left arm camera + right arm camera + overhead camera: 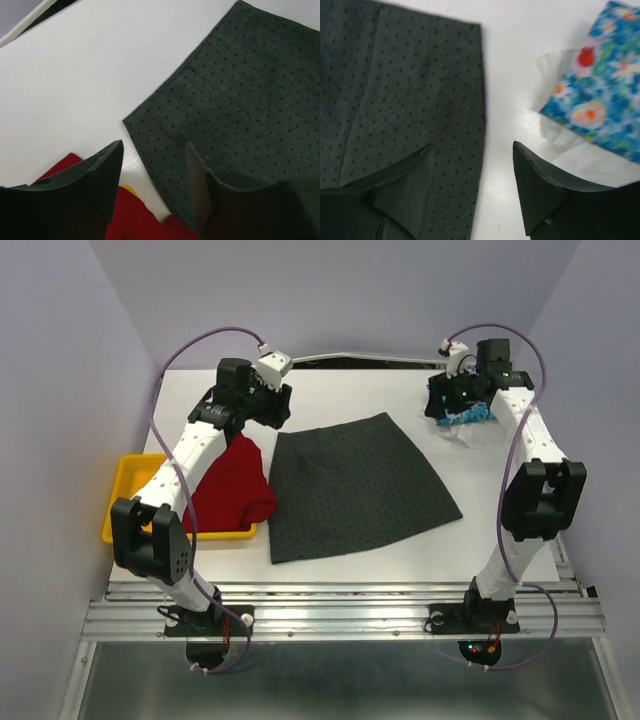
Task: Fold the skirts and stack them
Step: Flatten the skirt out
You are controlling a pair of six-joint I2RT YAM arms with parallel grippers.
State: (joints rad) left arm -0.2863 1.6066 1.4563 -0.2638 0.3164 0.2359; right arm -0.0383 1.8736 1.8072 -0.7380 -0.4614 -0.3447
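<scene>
Left pincer point(154, 150): jaws apart, nothing between them, hovering over the far left corner of the dark grey dotted skirt point(355, 485). Right pincer point(474, 147): jaws likewise apart and empty, hovering over the far right corner of the same skirt, with bare surface point(330, 390) showing under the gap.

Position of items:
- Grey skirt lies spread flat in the middle of the surface, narrow edge away from the arm bases and wide hem toward them. No fold is visible in it.
- Red skirt point(235, 485) lies bunched on the yellow tray point(125, 490) at the left, partly under the left arm, its edge just beside the grey skirt.
- Blue floral skirt point(470, 415) lies folded at the far right, apart from the grey one, with some pale lining showing beside it.

Assessment: the step in hand appears to be the first fold of the grey skirt. It is laid out, but only the blue floral skirt is folded, so the task is partly done.

Next move, as judged: both pincers must descend onto the two far corners, pinch the cloth only, and carry that edge evenly toward the near hem. Uneven lift would skew the fold.
</scene>
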